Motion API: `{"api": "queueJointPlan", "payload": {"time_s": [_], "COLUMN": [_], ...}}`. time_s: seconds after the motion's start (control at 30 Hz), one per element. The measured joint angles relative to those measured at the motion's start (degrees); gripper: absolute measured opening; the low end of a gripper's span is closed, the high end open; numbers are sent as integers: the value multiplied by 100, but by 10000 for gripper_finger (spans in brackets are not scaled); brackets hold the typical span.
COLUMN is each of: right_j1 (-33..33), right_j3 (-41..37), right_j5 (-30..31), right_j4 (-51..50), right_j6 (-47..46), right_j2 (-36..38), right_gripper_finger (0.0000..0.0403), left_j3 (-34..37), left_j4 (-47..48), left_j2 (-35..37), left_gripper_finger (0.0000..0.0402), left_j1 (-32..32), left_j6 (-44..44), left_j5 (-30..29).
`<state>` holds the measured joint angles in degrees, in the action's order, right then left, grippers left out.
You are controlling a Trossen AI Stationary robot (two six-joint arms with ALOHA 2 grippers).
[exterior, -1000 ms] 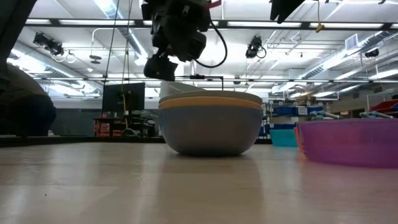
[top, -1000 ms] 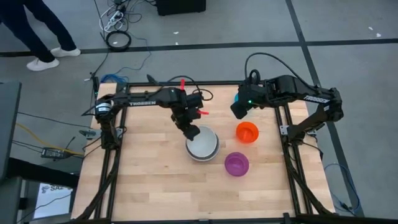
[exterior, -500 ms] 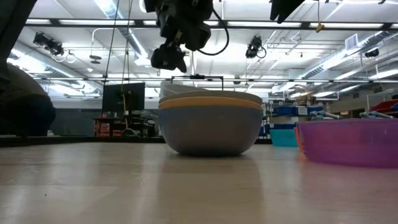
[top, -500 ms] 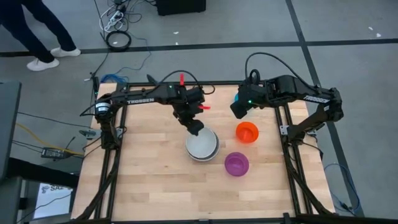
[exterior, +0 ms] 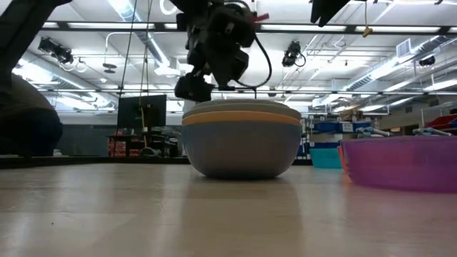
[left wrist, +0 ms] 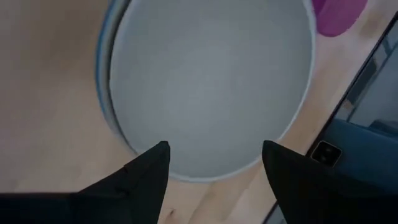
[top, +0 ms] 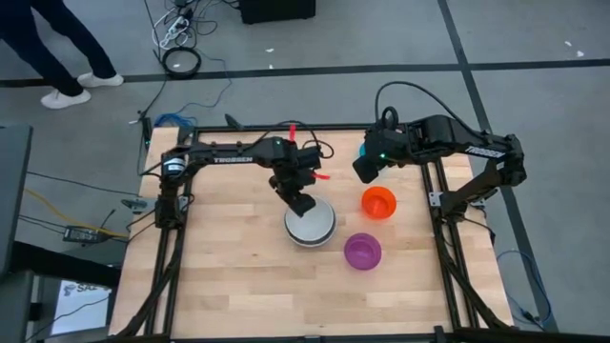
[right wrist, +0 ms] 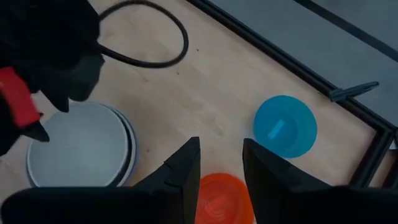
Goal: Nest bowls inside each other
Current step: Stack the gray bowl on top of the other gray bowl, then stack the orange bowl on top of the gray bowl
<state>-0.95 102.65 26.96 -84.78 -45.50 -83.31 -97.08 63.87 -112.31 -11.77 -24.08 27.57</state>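
A nested stack (top: pixel 311 229) stands mid-table: a grey-blue outer bowl (exterior: pixel 241 150), an orange rim band (exterior: pixel 241 119) and a white bowl (left wrist: pixel 211 81) on top. My left gripper (top: pixel 300 202) hangs open just above the stack's far-left rim (exterior: pixel 194 87), its fingers wide apart (left wrist: pixel 214 152). My right gripper (top: pixel 365 170) waits high at the far right, open with nothing in it (right wrist: pixel 221 155). A red-orange bowl (top: pixel 378 202), a purple bowl (top: pixel 362 251) and a teal bowl (right wrist: pixel 285 126) rest apart on the table. My left gripper comes slanting down over the white bowl's rim (left wrist: pixel 186 175), its open fingertips (left wrist: pixel 160 152) right at that edge. Whether they touch the rim I cannot tell.
The black frame rails (top: pixel 434 191) run along the table's edges. A black cable (right wrist: pixel 155 37) loops up over my left arm's wrist. Bare wood (top: pixel 229 276) stretches across the near left.
My left gripper has shifted a little toward the table's right edge, then come down close over the stack's far-left rim, staying open. In the low view the white bowl's raised left side has sunk, so it sits lower in the stack.
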Motion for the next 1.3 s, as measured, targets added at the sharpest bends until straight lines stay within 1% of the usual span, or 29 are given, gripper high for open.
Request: {"api": "queueJointPlan", "payload": {"time_s": [0.13, 0.23, 0.37, 0.43, 0.5, 0.6, 0.67, 0.77, 0.87, 1.0, 1.1, 1.2, 1.3], "right_j1": [0, 0, -41, -200, -414, -637, -697, -696, -604, -487, -391, -284, -243], "right_j3": [0, 0, -1, -70, -265, -757, -1198, -1799, -2368, -3070, -3540, -3929, -4230], "right_j5": [-4, -4, -62, -407, -990, -1864, -2404, -2911, -3153, -3373, -3553, -3601, -3562], "right_j4": [-15, -24, -136, -189, -285, -311, -58, 505, 1047, 1332, 1694, 2149, 2492], "right_j6": [-71, -80, -249, -425, -569, -660, -623, -561, -600, -742, -758, -807, -834], "right_j2": [-2, -2, -2, 0, -1, -2, -4, -11, -9, -7, -7, -7, -4], "right_gripper_finger": [106, 105, 105, 106, 107, 107, 107, 107, 107, 108, 108, 108, 108], "left_j3": [3, -14, -399, -682, -1037, -1548, -1867, -2222, -2410, -2471, -2471, -2471, -2471], "left_j4": [-13, 27, 222, 331, 391, 454, 491, 500, 548, 652, 892, 1155, 1317], "left_j2": [-47, 95, 422, 610, 801, 1094, 1284, 1561, 1874, 2280, 2483, 2616, 2691], "left_gripper_finger": [264, 264, 264, 264, 264, 264, 264, 264, 264, 264, 264, 264, 264], "left_j1": [-3, -38, -143, -230, -320, -451, -525, -582, -619, -659, -680, -717, -768], "left_j6": [-14, -46, -56, -119, -166, -168, -148, -57, -30, -1, 16, 81, 97], "left_j5": [262, 390, 462, 360, 146, -297, -643, -1217, -1876, -2640, -3065, -3430, -3583]}}
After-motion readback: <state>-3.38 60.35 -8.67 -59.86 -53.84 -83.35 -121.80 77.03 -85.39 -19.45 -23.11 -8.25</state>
